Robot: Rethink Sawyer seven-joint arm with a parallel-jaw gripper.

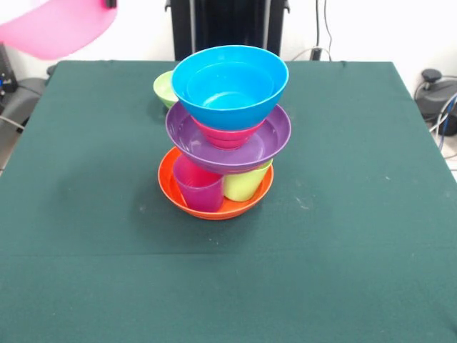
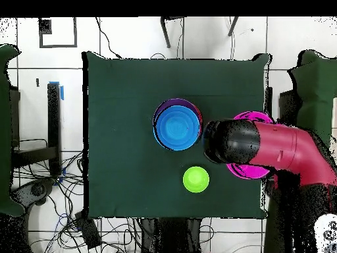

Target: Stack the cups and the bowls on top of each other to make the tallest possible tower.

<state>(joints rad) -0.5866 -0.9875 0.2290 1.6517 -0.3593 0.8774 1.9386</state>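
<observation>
The tower stands mid-table: a big orange bowl (image 1: pixel 214 206) holds a purple cup (image 1: pixel 199 187) and a lime green cup (image 1: pixel 245 184). On them rests a big purple bowl (image 1: pixel 228 143), then a small red bowl (image 1: pixel 225 134), then a big blue bowl (image 1: pixel 230 86). From above only the blue bowl (image 2: pixel 178 126) and the purple rim show. My gripper (image 1: pixel 108 3) shows only as a black tip at the top left, shut on the big pink bowl (image 1: pixel 57 28), which hangs in the air. The orange cup is hidden.
A small green bowl (image 1: pixel 163 88) sits on the cloth behind the tower, toward the robot; it also shows in the overhead view (image 2: pixel 196 179). The red arm (image 2: pixel 283 153) reaches in over the table's edge, covering most of the pink bowl (image 2: pixel 253 172).
</observation>
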